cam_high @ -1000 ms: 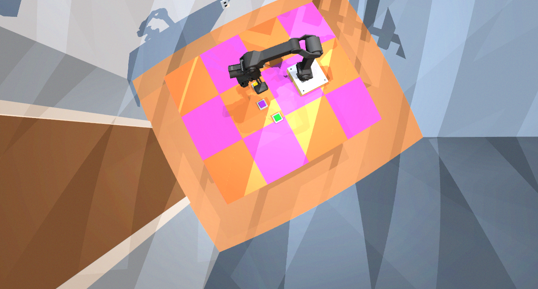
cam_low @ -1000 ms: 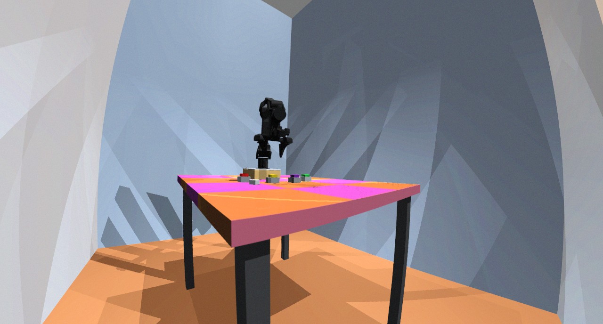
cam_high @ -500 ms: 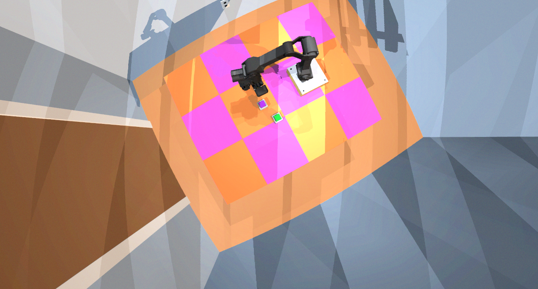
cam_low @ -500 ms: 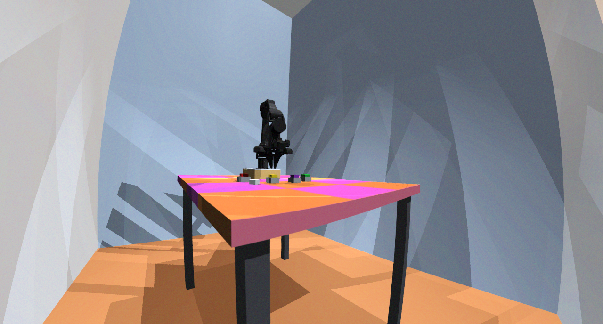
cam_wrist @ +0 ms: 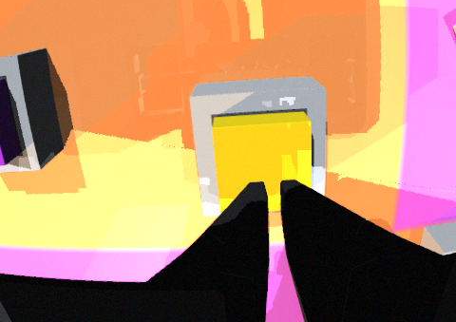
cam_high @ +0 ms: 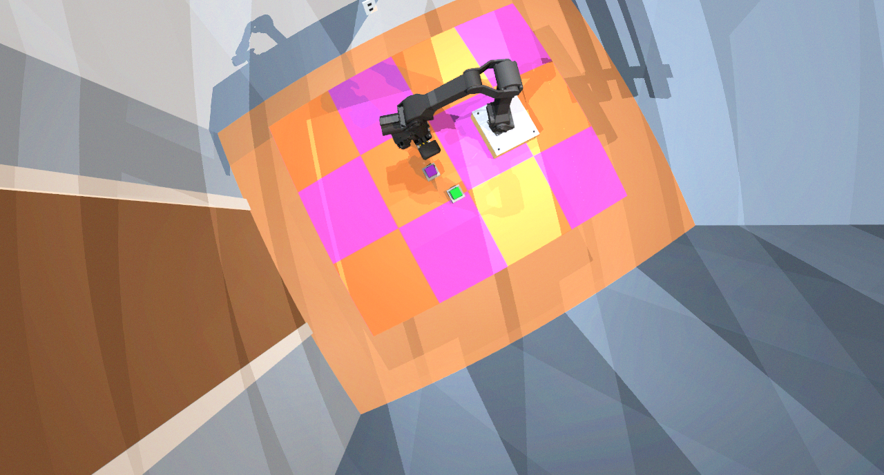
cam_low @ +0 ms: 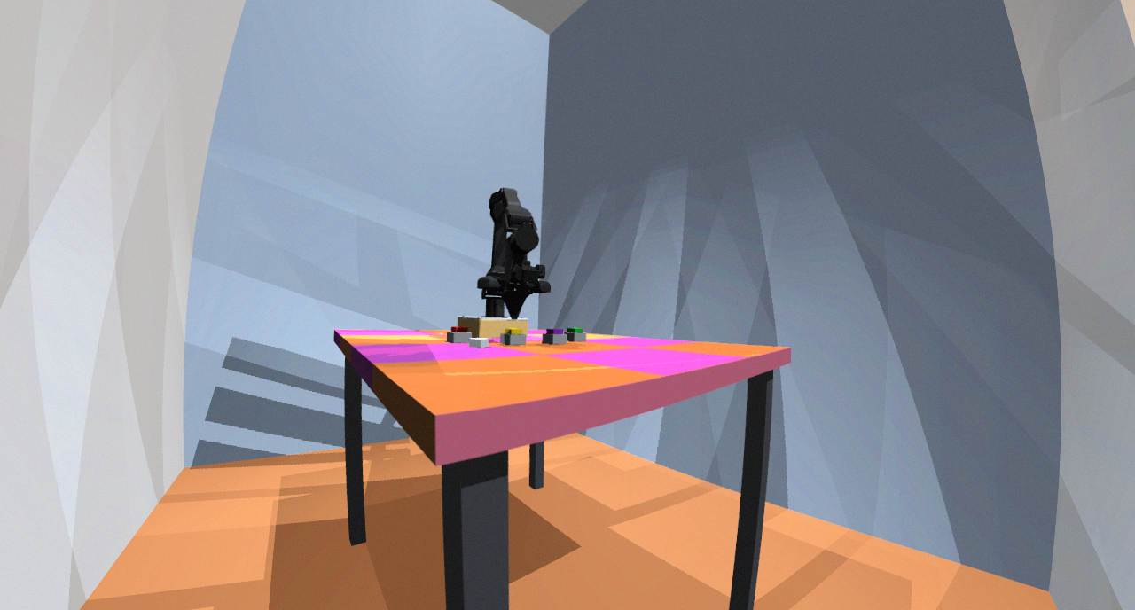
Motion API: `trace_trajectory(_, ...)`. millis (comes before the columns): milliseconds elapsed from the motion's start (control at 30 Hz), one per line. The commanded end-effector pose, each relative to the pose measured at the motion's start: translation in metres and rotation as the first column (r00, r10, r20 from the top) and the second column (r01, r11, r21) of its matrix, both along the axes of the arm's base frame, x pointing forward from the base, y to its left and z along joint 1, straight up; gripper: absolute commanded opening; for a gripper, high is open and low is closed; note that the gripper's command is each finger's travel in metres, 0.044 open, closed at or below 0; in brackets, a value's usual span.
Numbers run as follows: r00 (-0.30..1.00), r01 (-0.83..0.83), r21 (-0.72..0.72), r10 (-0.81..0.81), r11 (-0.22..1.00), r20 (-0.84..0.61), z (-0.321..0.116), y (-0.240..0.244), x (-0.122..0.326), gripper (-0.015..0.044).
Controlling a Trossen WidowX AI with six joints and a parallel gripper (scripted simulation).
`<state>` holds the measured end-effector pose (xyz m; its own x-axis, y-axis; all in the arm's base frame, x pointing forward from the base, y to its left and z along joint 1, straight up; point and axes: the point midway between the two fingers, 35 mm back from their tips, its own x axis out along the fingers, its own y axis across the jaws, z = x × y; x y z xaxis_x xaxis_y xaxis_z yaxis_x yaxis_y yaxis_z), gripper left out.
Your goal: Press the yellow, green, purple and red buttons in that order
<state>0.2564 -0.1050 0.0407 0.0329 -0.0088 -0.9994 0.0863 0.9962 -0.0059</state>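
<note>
The yellow button (cam_low: 514, 331) (cam_wrist: 258, 151) has a raised cap in a grey housing. My gripper (cam_low: 514, 317) (cam_wrist: 272, 196) is shut with only a thin gap between its tips and nothing held. It points down a little above the yellow button, with its tips over the cap's near part in the wrist view. The purple button (cam_high: 430, 171) (cam_low: 554, 331) (cam_wrist: 7, 123) is beside the yellow one, cut off at the wrist view's left edge. The green button (cam_high: 455, 193) (cam_low: 575, 330) is beyond the purple one. The red button (cam_low: 458, 329) is on the other side. The arm hides yellow and red in the top view.
A small white block (cam_low: 478, 342) lies between the red and yellow buttons in the exterior view. The arm's white-topped base (cam_high: 516, 139) (cam_low: 480, 328) stands behind the buttons. A grey corner (cam_wrist: 444, 238) shows at the wrist view's right edge; what it belongs to is unclear.
</note>
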Motion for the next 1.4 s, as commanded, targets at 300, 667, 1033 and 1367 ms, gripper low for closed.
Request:
trace_trajectory(300, 1.000, -0.007, 0.001, 0.007, 1.000, -0.012, -0.024, 0.000, -0.002, 0.0020)
trace_trajectory(667, 1.000, -0.007, 0.001, 0.007, 1.000, -0.012, -0.032, 0.000, -0.002, 0.0020)
trace_trajectory(1033, 1.000, -0.007, 0.001, 0.007, 1.000, -0.012, -0.032, 0.000, -0.002, 0.0020)
trace_trajectory(1367, 1.000, -0.007, 0.001, 0.007, 1.000, -0.012, -0.032, 0.000, -0.002, 0.0020)
